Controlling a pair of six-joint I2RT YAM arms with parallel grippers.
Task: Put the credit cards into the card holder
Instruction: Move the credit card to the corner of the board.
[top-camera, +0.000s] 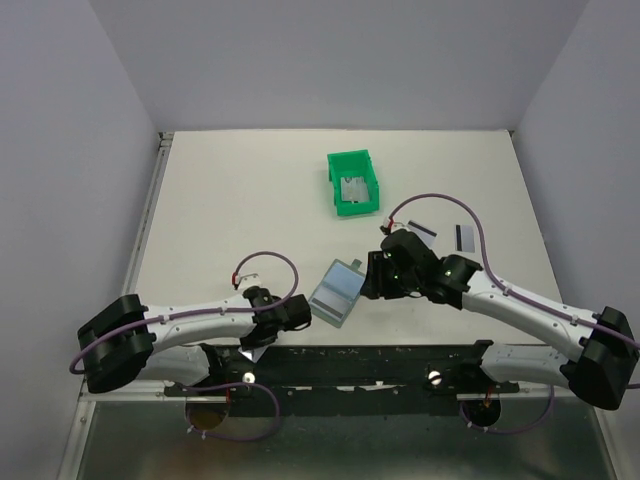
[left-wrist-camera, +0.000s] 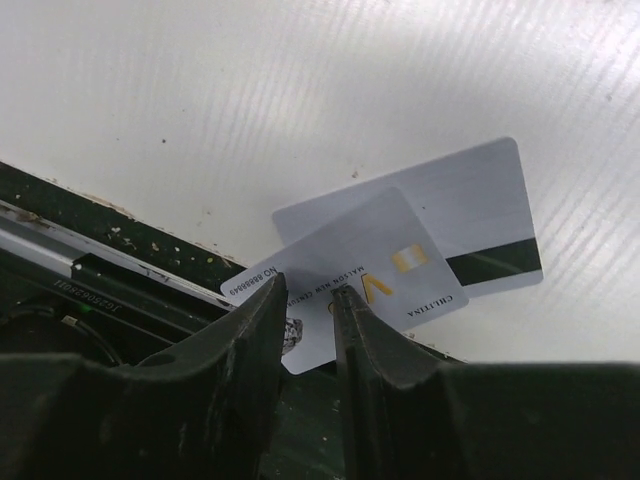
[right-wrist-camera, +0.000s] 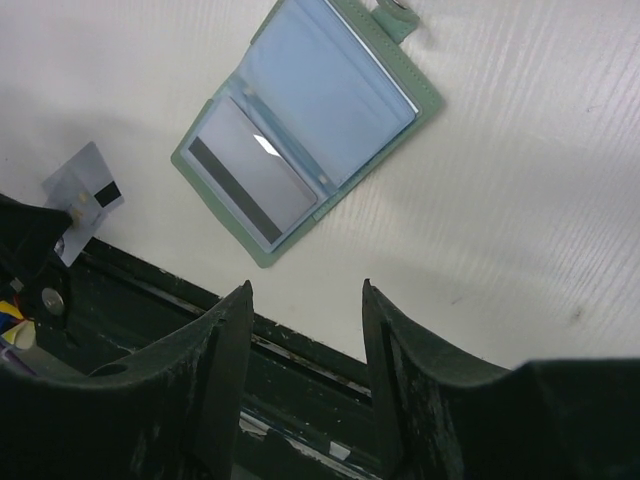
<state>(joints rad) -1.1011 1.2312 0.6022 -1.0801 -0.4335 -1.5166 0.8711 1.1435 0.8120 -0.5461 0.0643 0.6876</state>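
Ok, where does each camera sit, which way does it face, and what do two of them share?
Top external: above and behind the arm bases, looking down on the table; left arm, right arm, green bin and open card holder show.
Left wrist: on the left arm, looking past the left end effector at two overlapping credit cards by the near table edge.
Right wrist: on the right arm, looking past the right end effector at the card holder.
Shared: top and right wrist both show the card holder.

White table (top-camera: 230, 200), green bin (top-camera: 354, 183) toward the back, open card holder (top-camera: 335, 290) near the front, striped card (top-camera: 465, 236) at right, overlapping cards (left-wrist-camera: 400, 235) at the front edge.
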